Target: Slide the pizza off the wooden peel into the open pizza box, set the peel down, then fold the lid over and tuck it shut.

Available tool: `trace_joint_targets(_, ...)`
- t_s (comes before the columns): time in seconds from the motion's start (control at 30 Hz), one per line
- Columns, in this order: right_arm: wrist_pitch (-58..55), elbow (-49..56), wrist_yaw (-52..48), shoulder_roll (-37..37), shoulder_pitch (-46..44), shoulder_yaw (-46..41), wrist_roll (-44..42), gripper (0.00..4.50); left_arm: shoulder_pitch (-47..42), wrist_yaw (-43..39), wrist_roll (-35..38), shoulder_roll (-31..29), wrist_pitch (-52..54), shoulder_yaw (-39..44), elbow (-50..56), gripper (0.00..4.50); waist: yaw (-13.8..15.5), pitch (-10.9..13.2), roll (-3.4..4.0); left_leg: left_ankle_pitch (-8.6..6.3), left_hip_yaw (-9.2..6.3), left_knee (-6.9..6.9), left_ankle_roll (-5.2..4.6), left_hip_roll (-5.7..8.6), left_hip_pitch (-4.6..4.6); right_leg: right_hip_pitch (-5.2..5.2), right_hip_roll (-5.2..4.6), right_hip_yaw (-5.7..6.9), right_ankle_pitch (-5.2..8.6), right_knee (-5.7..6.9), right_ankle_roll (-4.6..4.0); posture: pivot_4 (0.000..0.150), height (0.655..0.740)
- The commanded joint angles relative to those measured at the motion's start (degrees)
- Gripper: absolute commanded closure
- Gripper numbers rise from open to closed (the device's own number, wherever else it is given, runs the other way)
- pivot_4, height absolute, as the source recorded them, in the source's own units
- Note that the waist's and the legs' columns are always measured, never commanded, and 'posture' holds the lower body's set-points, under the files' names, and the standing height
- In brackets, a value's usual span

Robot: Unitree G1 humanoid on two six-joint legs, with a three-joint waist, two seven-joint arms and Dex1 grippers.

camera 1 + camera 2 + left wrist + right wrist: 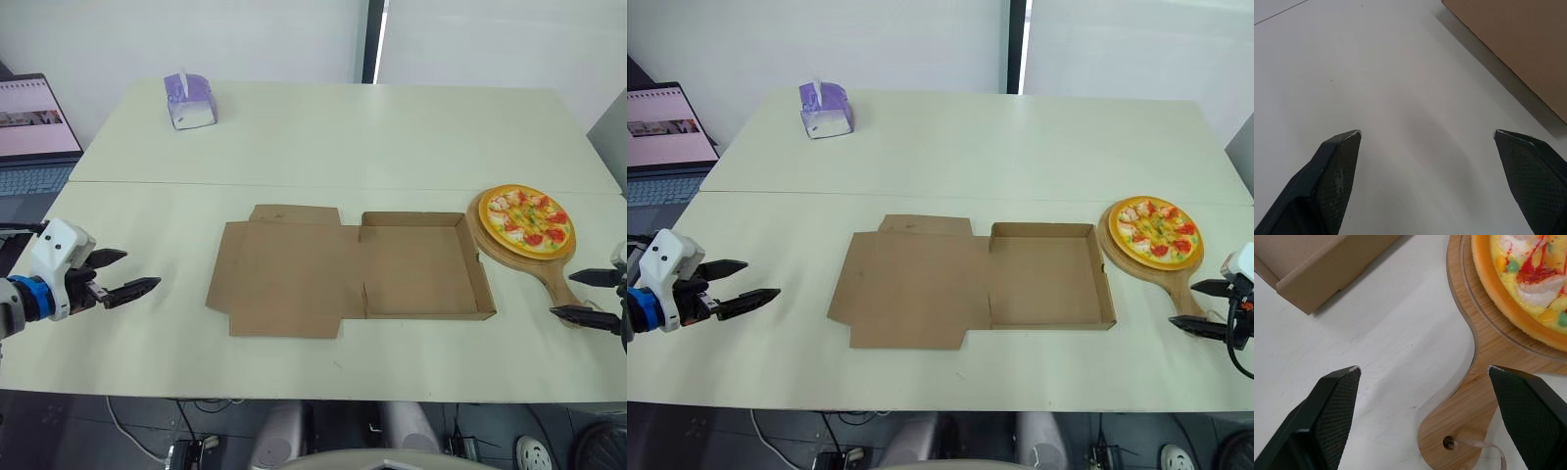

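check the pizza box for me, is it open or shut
Open: the pizza box is empty, its lid spread flat beside it; the pizza sits on the wooden peel.

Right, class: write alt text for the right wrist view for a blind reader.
The open right claw hovers over the handle of a wooden peel carrying a pizza. A corner of the cardboard box lies nearby on the white table.

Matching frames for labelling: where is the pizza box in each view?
Left eye view: pizza box, open, table centre.
Right eye view: same, centre.
Left wrist view: lid edge ahead of left end effector.
Right wrist view: tray corner beside wooden peel.
Shared landmark: peel, on the box's right.
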State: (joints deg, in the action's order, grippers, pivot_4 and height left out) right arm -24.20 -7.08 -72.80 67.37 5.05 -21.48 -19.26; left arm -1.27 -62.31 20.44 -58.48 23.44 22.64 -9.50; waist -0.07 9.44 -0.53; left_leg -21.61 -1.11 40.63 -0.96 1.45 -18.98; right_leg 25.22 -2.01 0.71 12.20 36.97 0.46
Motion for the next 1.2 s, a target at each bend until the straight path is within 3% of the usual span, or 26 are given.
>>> trace_joint_targets(0.03, 0.9, 0.2, 0.6, 0.0, -0.6, -2.8, -0.5, 0.04, -0.3, -1.4, 3.3, 0.2, 1.4, 2.7, 1.2, 0.0, 0.0, 0.0, 0.0, 0.0, 0.0, 0.0, 0.0, 0.0, 0.0, 0.0, 0.0, 0.0, 0.0, 0.0, 0.0, 0.15, 0.7251)
trace_joint_targets(0.27, 0.4, 0.2, 1.8, -0.6, -0.3, -4.0, -0.9, 0.04, 1.1, -3.5, 7.6, -0.3, 5.2, 4.5, 4.5, 0.0, 0.0, 0.0, 0.0, 0.0, 0.0, 0.0, 0.0, 0.0, 0.0, 0.0, 0.0, 0.0, 0.0, 0.0, 0.0, 0.15, 0.7251)
trace_joint_targets(0.4, -1.4, 1.4, 3.5, -2.1, -0.5, -5.6, -2.2, 0.04, 1.7, -4.2, 10.6, 0.0, 7.6, 4.3, 11.7, 0.0, 0.0, 0.0, -0.02, 0.01, -0.01, 0.01, 0.02, 0.0, 0.0, -0.01, 0.0, 0.0, 0.0, 0.0, 0.0, 0.15, 0.7251)
trace_joint_targets(0.73, -10.4, 12.1, 7.2, -5.7, 5.5, -14.0, -6.5, 0.04, -13.3, -4.3, 17.5, 7.5, 9.1, -14.1, 35.0, 0.0, 1.3, 0.0, 0.04, 0.11, -0.04, 0.05, 0.21, 0.03, -0.03, -0.06, 0.03, 0.0, -0.01, 0.01, 0.01, 0.15, 0.7251)
trace_joint_targets(0.97, -18.3, 21.4, 14.4, -8.1, 9.1, -16.5, -6.4, 0.04, -23.4, -8.5, 21.5, 12.0, 9.2, -22.6, 37.8, 0.0, 1.1, 0.0, 0.03, 0.12, -0.02, 0.12, 0.21, 0.03, 0.01, -0.16, 0.1, -0.05, 0.0, 0.03, 0.02, 0.15, 0.7251)
trace_joint_targets(1.2, -30.5, 22.1, 24.2, -6.9, 4.5, -12.5, -5.1, 0.04, -27.8, -8.4, 20.4, 14.9, 7.6, -25.3, 38.0, 0.0, 0.9, 0.0, 0.0, 0.12, -0.01, 0.17, 0.21, 0.0, 0.0, -0.18, 0.22, -0.09, 0.01, 0.01, 0.03, 0.15, 0.7251)
